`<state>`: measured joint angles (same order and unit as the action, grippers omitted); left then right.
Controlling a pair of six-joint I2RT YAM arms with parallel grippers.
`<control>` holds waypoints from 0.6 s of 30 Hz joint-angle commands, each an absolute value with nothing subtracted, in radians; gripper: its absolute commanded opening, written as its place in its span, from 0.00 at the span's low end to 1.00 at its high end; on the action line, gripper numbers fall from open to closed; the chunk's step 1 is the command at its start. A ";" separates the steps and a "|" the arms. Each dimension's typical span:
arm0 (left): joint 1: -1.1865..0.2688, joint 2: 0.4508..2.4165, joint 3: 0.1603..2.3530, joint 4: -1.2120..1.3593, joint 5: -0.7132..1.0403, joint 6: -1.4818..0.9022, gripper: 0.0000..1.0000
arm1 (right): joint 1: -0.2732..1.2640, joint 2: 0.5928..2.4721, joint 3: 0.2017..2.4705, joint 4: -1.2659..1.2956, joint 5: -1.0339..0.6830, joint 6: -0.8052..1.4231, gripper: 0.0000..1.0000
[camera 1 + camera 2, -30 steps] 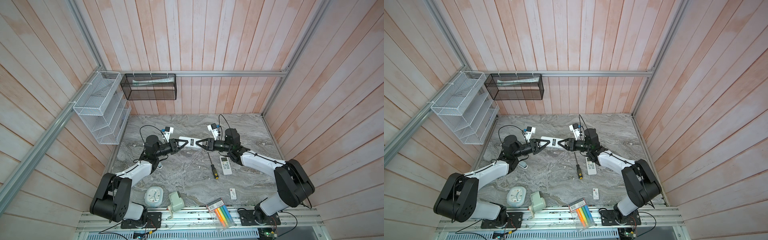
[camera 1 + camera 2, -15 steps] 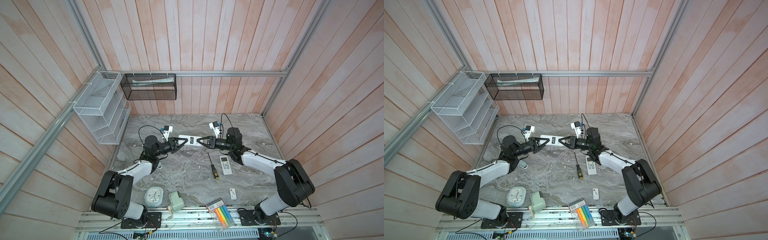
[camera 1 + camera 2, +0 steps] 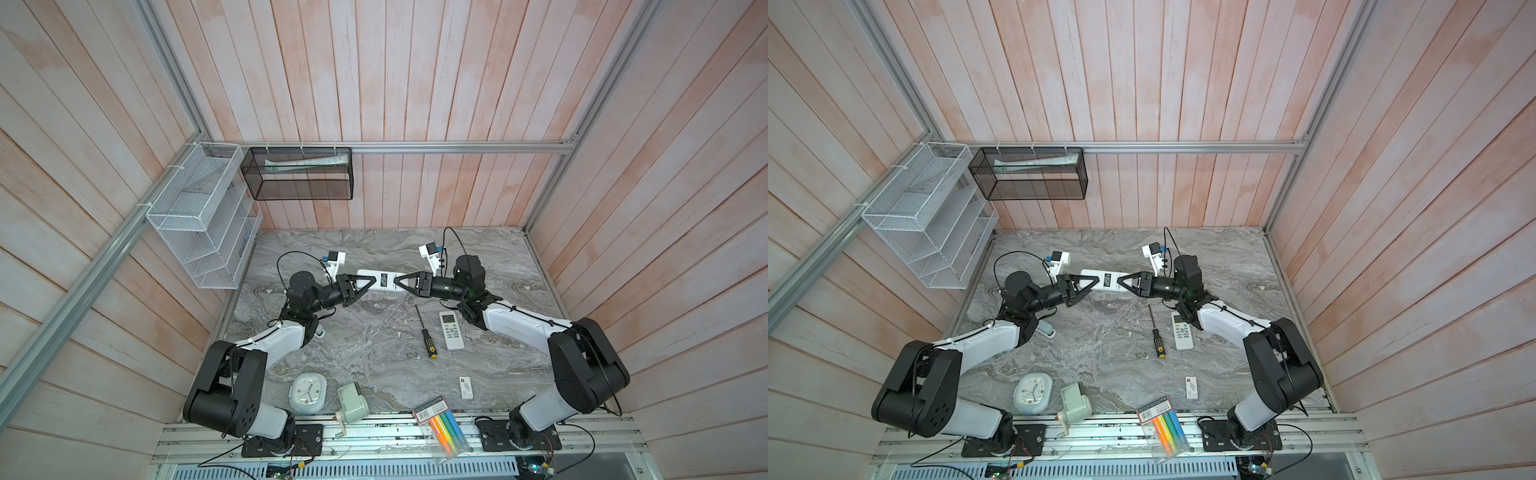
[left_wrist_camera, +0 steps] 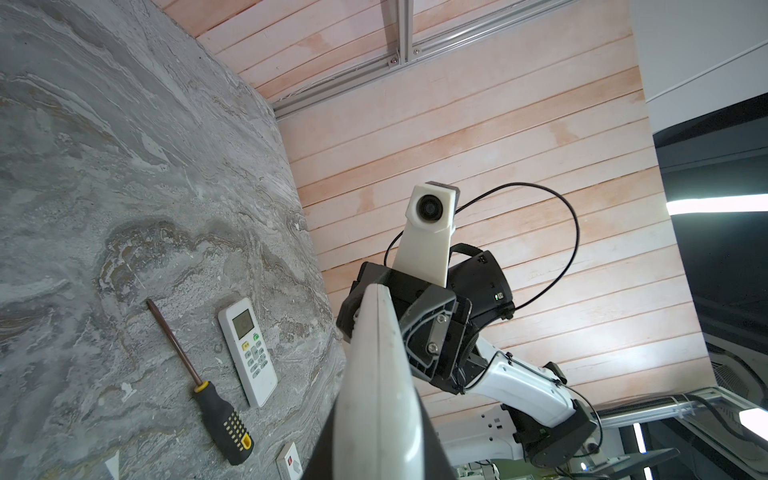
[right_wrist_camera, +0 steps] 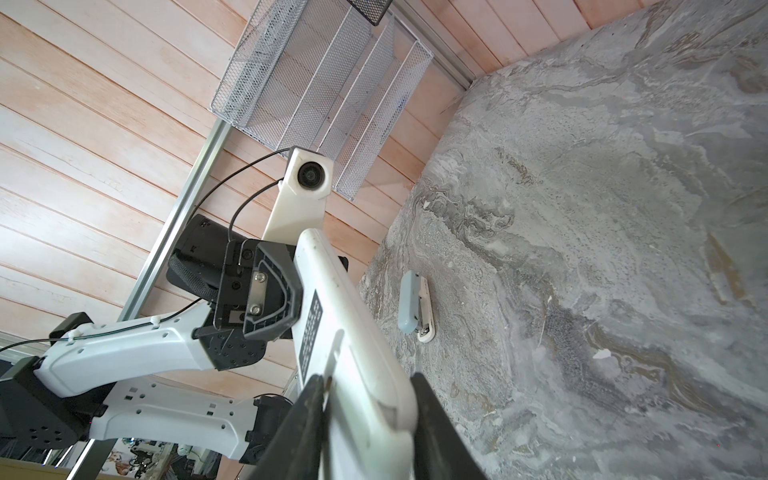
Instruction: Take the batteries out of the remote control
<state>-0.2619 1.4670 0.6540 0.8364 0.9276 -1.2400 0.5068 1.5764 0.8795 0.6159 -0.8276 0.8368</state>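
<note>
Top views, both: white remote control [image 3: 380,282] held off the desk [image 3: 374,353] above its back middle, clamped at one end by the left pincer [image 3: 370,284] and gripped at the other by the right pincer [image 3: 398,282]. Batteries not visible in any view. Hung on the back wall, black mesh basket [image 3: 299,183] with a pale long item [image 3: 307,163] inside. On the left wall, white wire rack [image 3: 195,220], contents unclear. At the front edge, clear packet [image 3: 442,430] of highlighter pens.

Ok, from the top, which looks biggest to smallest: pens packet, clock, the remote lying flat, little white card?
In a top view:
1. pens packet
2. clock
3. remote on the table, about as long but narrower
4. white card
</note>
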 commanded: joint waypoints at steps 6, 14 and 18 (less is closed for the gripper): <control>-0.259 1.445 0.657 0.717 0.867 -1.178 0.07 | 0.502 1.596 0.887 0.584 -0.814 0.830 0.36; -0.257 1.462 0.660 0.735 0.861 -1.195 0.07 | 0.501 1.596 0.864 0.627 -0.821 0.858 0.38; -0.256 1.458 0.656 0.738 0.862 -1.197 0.07 | 0.494 1.595 0.865 0.627 -0.821 0.859 0.39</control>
